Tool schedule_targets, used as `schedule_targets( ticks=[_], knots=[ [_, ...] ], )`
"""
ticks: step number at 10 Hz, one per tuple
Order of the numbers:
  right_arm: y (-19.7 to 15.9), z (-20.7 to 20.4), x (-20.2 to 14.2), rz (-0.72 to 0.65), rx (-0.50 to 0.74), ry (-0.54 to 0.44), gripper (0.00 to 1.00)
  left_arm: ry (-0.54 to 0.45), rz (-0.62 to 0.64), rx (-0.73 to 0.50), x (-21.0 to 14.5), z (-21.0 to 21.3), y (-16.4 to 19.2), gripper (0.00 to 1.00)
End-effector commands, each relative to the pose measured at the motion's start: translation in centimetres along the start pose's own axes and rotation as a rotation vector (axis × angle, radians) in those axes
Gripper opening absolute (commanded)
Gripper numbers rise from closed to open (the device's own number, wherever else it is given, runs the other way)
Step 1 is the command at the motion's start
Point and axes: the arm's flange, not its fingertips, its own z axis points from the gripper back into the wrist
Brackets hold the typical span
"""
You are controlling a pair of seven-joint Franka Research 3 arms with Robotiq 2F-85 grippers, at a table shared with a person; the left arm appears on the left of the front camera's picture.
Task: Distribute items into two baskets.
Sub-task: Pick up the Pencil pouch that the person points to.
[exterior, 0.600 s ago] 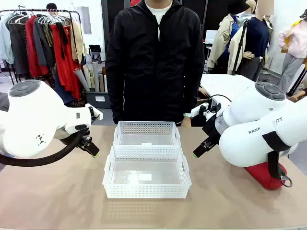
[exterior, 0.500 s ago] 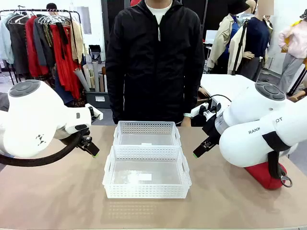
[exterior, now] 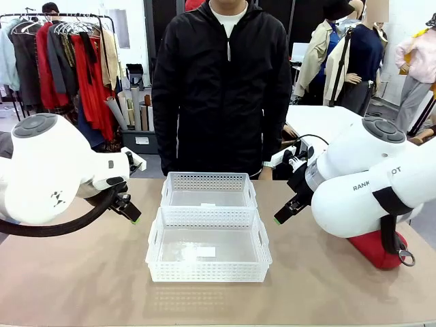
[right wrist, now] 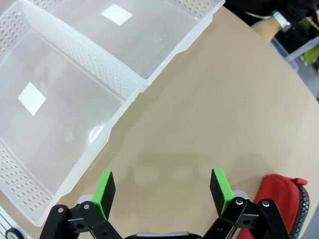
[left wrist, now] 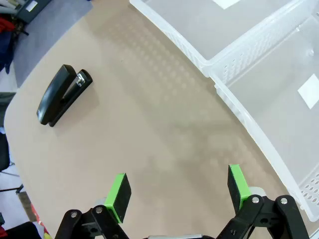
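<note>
- Pouch (exterior: 373,249): red fabric, on the table (exterior: 82,286) to the right of the near basket (exterior: 204,272), well apart from it, partly tucked beneath the right arm (exterior: 368,194).
- Probably soft and light, apt to sag and bunch when lifted. Best pinched across the full middle of the body, away from the zipper edge and the ring pull.
- Stapler (left wrist: 64,94): black, lying flat on the table, well apart from the near basket on its left side.
- Likely stiff and dense for its bulk, with a smooth shell that may slip. Best taken across the narrow width near mid-length, so as not to tip.
- Near basket: empty apart from a white label on the floor. Thin perforated plastic, likely light enough to skid if bumped.
- Far basket (exterior: 208,178): touching the near basket on its far side, likewise empty.
- Left gripper (left wrist: 179,191): fingers spread wide, holding nothing, hovering over bare table just left of the near basket.
- Right gripper (right wrist: 162,186): also spread wide and empty, over bare table just right of the near basket, with the pouch near one finger.
- Person (exterior: 218,82): standing beyond the near basket, at the table's far edge.
</note>
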Motion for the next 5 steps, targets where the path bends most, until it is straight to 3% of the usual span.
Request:
schedule_targets(
  ticks=[1,5],
  knots=[
    [-0.01,0.00,0.00,0.000,0.000,0.000,1.00,0.000,0.000,0.000,0.00,0.01,0.00,1.00],
    [-0.01,0.00,0.00,0.000,0.000,0.000,1.00,0.000,0.000,0.000,0.00,0.01,0.00,1.00]
  ],
)
